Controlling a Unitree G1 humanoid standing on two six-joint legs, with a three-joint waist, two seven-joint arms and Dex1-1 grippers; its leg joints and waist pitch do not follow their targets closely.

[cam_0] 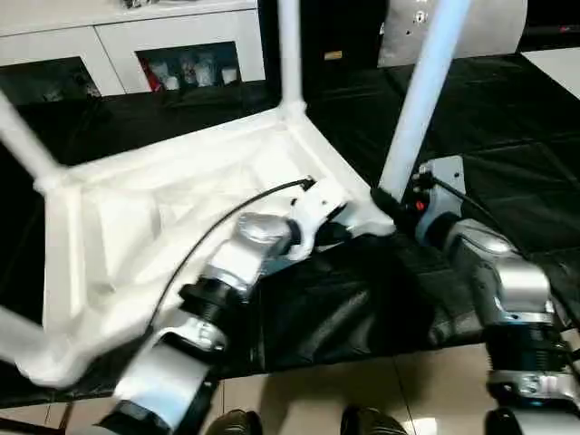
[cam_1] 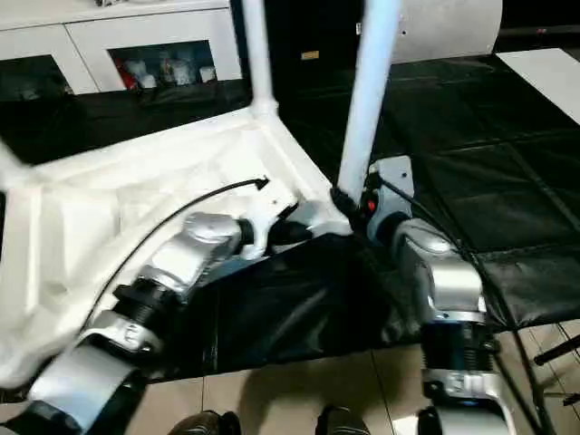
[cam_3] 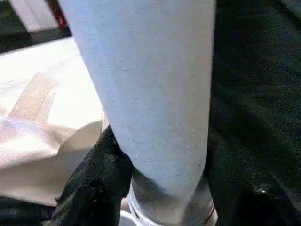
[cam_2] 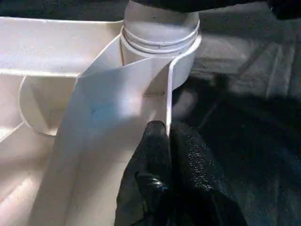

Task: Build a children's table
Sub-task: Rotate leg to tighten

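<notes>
children's table (cam_0: 163, 217) lies upturned; left tool (cam_2: 162, 141) clenched on its rim, right tool (cam_3: 160, 155) grasping a leg (cam_0: 421, 100).

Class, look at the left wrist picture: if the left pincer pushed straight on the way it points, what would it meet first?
Probably the table's thin white edge wall, which the shut left pincer already touches. Just behind it stands the round corner socket holding a leg.

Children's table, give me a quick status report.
Left gripper shut on tabletop rim. Right gripper around near leg, seated in its corner socket. Nothing in the way.
</notes>
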